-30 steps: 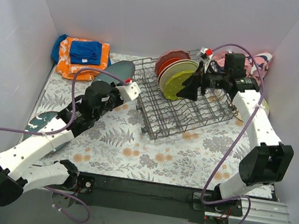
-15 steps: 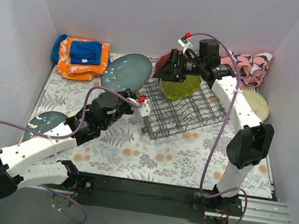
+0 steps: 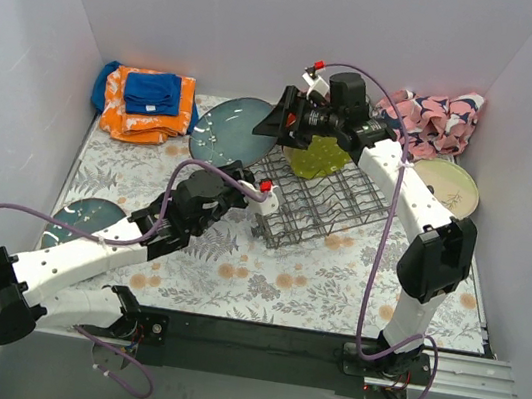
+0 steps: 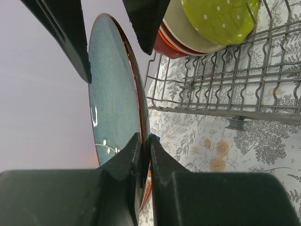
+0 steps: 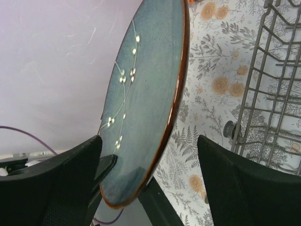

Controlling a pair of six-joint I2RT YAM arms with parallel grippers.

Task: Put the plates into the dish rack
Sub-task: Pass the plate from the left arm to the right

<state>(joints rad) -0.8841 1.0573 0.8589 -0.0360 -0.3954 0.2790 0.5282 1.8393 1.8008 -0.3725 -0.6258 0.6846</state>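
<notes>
Item: round slate-blue glazed ceramic plate (image 4: pixel 113 94), brown rim, white twig motif, held on edge just left of the grey wire dish rack (image 4: pixel 221 89). Likely stiff, weighty, slick, chippable. Left gripper (image 4: pixel 145 141) pinches its rim; right gripper (image 5: pixel 148 141) is spread astride the opposite edge. Best hold: rim, pads flat on both faces.

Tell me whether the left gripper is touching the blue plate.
Touching: the left wrist view shows the left gripper pinching the blue plate, a finger against each face.

No writing, label, brand or number can be read anywhere here.
</notes>
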